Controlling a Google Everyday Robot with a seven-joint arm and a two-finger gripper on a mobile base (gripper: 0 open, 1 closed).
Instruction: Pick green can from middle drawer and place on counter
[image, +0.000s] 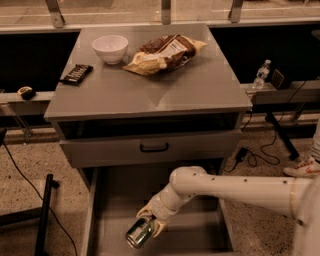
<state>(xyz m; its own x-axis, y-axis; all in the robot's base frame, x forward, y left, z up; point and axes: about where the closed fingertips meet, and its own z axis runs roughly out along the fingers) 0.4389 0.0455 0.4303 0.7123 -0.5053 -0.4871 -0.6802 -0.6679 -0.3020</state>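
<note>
1. The green can (139, 234) sits clamped between the 2 fingers of my gripper (150, 222). It is tilted, with 1 shiny silver end facing down and to the left.
2. My gripper and the can are inside the open middle drawer (200, 232), toward its front left part. I cannot tell whether the can touches the drawer floor.
3. My white arm (240, 187) reaches in from the right, across the drawer, and bends down to the gripper.
4. Above the open drawer is a drawer front with a black handle (154, 147), pulled out slightly.
5. Above that is the grey surface (150, 92) of the cabinet. At its back stand a white bowl (110, 48) and, just right of it, a crumpled snack bag (165, 52). A black packet (76, 73) lies near the left edge.
6. A clear water bottle (261, 74) stands on a ledge to the right of the cabinet.
</note>
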